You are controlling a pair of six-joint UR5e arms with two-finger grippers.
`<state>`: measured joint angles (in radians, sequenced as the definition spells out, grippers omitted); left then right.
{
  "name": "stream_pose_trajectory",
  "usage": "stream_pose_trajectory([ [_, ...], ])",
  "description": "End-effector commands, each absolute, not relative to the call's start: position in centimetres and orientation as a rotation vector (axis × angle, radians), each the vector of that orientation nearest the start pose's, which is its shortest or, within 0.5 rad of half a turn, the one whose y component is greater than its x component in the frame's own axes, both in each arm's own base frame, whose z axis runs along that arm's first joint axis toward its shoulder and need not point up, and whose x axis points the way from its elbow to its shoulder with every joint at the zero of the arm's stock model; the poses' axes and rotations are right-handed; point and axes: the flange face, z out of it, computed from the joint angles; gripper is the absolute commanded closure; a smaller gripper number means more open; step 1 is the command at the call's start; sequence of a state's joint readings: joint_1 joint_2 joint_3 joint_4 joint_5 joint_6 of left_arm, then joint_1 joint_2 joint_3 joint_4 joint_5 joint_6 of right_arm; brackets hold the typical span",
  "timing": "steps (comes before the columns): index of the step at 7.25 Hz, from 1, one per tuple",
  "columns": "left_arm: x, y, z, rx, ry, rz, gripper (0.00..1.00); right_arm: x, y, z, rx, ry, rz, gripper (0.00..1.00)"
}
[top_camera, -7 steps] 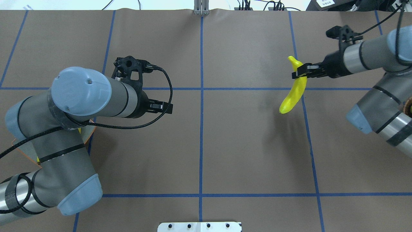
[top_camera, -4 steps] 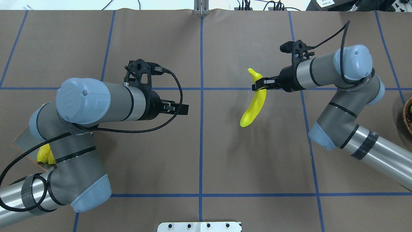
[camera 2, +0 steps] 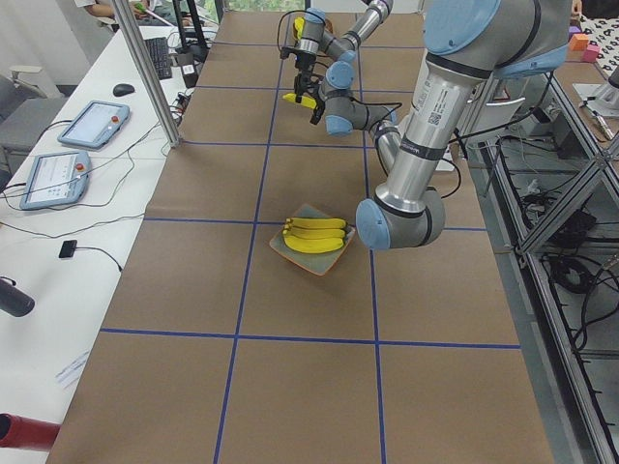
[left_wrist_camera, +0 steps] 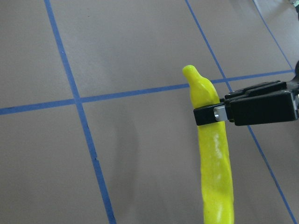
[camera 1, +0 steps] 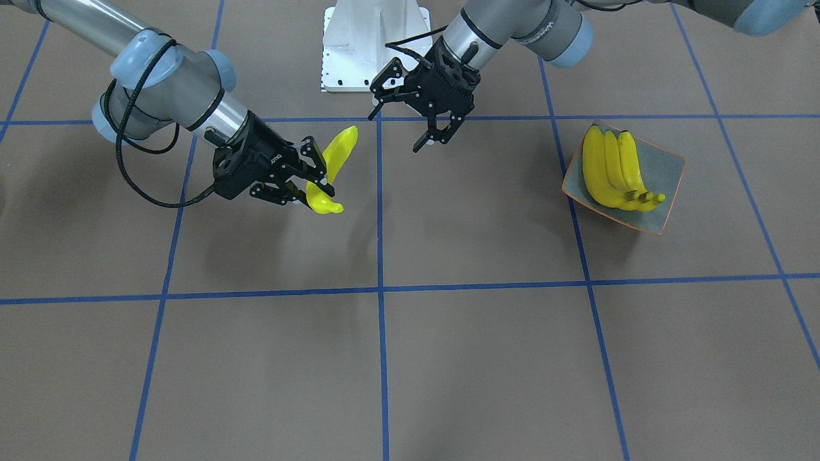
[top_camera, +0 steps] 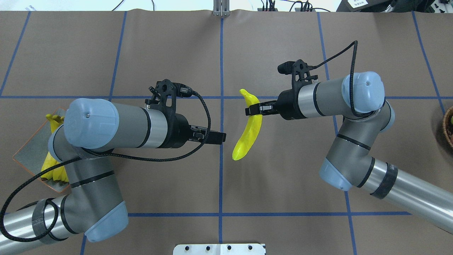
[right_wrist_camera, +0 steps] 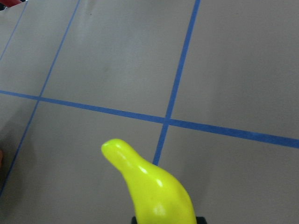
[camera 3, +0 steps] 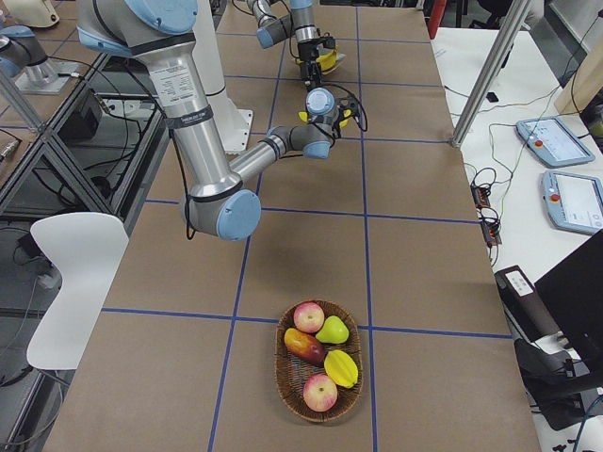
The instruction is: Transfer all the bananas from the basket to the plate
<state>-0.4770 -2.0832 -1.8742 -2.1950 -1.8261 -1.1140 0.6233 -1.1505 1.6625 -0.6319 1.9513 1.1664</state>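
Handover looks underway: the right gripper (top_camera: 252, 110) pinches a banana (top_camera: 247, 138) near its stem, and the left gripper (top_camera: 216, 137), fingers spread, must next close on its free half.

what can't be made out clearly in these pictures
- Overhead: most of the plate and the bananas on it are hidden by the left arm.
- Overhead: the basket is cut off by the right edge.
- Right wrist view: the right hand is nearly all cut off by the bottom edge, under the held banana.
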Motion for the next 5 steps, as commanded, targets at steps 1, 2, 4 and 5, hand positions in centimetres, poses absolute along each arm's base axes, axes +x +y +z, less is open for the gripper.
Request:
stream_pose_trajectory([
  [1,47.7,-35.2,16.0,0.38,1.403,0.175,0.0,-46.2,-41.4,25.6,0.494,-1.444,-0.11,1.0],
  [2,47.8,-35.0,15.9,0.358,1.409,0.185,0.0,-46.0,-41.2,25.3,0.51,-1.456,-0.121,1.0],
  [4,48.7,-34.1,16.2,0.323,1.41,0.178,0.0,-45.6,-40.9,24.1,0.536,-1.494,-0.131,1.0],
  [5,49.0,-34.0,16.1,0.314,1.413,0.174,0.0,-45.6,-40.3,23.3,0.539,-1.508,-0.138,1.0],
])
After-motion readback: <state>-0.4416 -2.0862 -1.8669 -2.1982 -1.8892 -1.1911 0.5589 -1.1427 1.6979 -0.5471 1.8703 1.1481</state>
